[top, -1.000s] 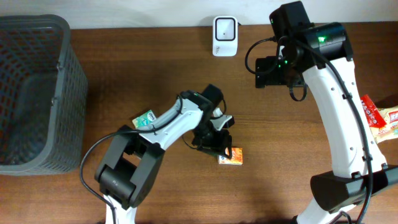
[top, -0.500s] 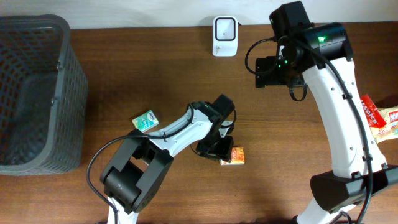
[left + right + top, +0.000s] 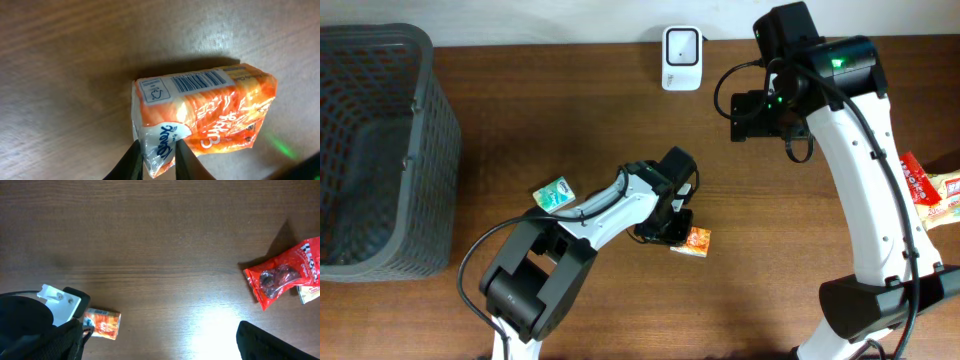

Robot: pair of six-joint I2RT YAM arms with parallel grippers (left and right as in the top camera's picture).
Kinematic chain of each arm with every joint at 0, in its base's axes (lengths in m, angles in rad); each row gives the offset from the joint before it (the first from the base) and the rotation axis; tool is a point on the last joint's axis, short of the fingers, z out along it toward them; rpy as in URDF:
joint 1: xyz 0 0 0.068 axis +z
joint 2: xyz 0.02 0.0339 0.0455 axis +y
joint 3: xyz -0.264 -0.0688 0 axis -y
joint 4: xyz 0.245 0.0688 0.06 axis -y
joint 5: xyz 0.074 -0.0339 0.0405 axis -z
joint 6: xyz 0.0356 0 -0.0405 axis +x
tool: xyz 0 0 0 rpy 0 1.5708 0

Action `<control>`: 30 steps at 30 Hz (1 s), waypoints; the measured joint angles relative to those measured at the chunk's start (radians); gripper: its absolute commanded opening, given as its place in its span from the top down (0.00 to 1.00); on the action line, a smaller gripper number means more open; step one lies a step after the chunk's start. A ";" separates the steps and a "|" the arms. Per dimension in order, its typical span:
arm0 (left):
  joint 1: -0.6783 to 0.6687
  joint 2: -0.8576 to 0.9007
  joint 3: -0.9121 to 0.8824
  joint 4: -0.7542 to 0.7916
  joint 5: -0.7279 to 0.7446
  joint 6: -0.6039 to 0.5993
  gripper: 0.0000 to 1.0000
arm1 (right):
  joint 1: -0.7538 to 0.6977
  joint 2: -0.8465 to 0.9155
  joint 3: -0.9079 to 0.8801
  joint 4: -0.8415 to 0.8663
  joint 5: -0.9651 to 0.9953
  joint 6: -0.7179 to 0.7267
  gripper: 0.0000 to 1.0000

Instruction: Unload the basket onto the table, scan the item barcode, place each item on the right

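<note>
An orange snack packet lies right of the table's middle. Its white barcode label faces up in the left wrist view. My left gripper is shut on the packet's clear-and-white sealed end, and both dark fingers pinch that end from either side. I cannot tell if the packet is off the wood. The white scanner stands at the table's far edge. To the scanner's right, my right gripper hangs high and open, holding nothing, and looks down on the packet.
A dark mesh basket fills the left side. A small green packet lies left of my left arm. A red snack bag and a yellow packet sit at the right edge.
My left gripper came down to the orange packet and shut on its end. The packet shifted slightly up and right. The right arm has not moved.
</note>
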 measured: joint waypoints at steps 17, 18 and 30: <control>0.247 0.002 0.249 -0.008 -0.165 0.203 0.01 | 0.000 0.000 0.000 0.000 0.000 0.000 0.02; 0.248 0.002 0.315 -0.061 -0.185 0.218 0.01 | 0.000 0.000 0.000 0.000 0.000 0.001 0.02; 0.388 -0.015 0.909 -0.628 -0.389 0.237 0.01 | 0.000 0.000 -0.002 0.002 -0.005 0.001 0.02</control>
